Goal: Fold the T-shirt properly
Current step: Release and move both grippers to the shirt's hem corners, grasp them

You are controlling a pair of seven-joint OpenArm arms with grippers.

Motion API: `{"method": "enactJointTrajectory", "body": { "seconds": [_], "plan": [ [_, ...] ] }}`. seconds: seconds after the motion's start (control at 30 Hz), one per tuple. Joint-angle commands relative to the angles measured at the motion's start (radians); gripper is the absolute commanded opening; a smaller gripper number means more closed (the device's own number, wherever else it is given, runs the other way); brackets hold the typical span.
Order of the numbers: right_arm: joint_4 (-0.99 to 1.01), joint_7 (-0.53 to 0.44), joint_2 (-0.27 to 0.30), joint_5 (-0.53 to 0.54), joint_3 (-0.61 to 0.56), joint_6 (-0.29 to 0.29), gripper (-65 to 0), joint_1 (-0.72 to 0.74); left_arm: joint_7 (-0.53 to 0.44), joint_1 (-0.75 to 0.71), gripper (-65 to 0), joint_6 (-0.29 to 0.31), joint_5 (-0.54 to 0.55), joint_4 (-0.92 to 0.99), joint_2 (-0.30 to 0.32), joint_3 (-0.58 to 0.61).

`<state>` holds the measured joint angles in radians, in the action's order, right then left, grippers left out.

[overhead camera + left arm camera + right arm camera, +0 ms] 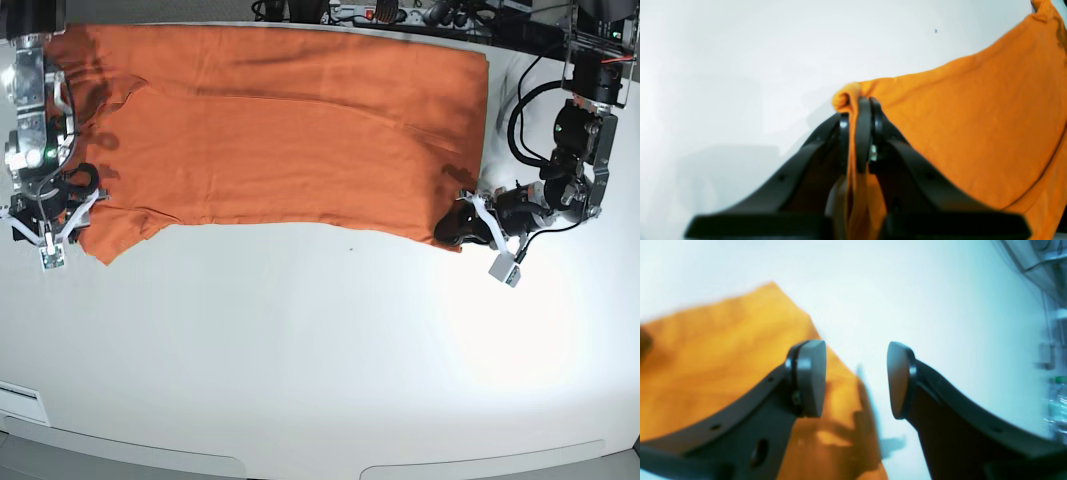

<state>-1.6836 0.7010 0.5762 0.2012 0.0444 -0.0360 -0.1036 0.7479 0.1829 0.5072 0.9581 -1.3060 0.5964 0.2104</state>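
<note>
The orange T-shirt [280,130] lies spread flat across the far half of the white table [320,360]. My left gripper [458,226], on the right of the base view, is shut on the shirt's near right corner. In the left wrist view the black fingers [864,133] pinch a bunched fold of the shirt [973,126], which hangs between them. My right gripper [55,218] is at the shirt's left end. In the right wrist view it [856,380] is open and empty, straddling the edge of the shirt [716,350], with one pad [810,376] over the cloth.
Cables and equipment [400,14] line the table's far edge behind the shirt. A clear plastic bottle [1057,406] and a clear container [1037,256] show blurred at the right edge of the right wrist view. The table's front edge [300,462] runs along the bottom.
</note>
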Motion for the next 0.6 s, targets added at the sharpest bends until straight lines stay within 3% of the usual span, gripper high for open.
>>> {"method": "enactJointTrajectory", "body": {
  "seconds": [0.0,0.23,0.3,0.47,0.57],
  "plan": [
    [0.031,-0.023,0.021,0.035,0.009,-0.021,-33.3,0.052,0.015,0.011,-65.0,-0.006,-0.026,-0.005,0.016,-0.003],
    [0.394,0.069,0.023,0.356,0.009,-0.275,-33.3,0.312,0.016,0.011,-65.0,-0.005,-0.034,-0.005,0.016,-0.003],
    [0.495,0.083,0.024,0.380,0.009,-0.342,-33.3,0.373,0.016,0.008,-65.0,-0.005,-0.034,-0.005,0.016,-0.003],
    [0.700,0.105,0.026,0.386,0.009,-0.447,-33.3,0.484,0.015,-0.012,-65.0,-0.005,-0.033,-0.005,0.016,-0.003],
    [0.764,0.201,0.032,0.513,0.009,-0.525,-33.3,0.513,0.011,-0.026,-65.0,-0.005,-0.031,-0.005,0.015,-0.003]
  ]
}}
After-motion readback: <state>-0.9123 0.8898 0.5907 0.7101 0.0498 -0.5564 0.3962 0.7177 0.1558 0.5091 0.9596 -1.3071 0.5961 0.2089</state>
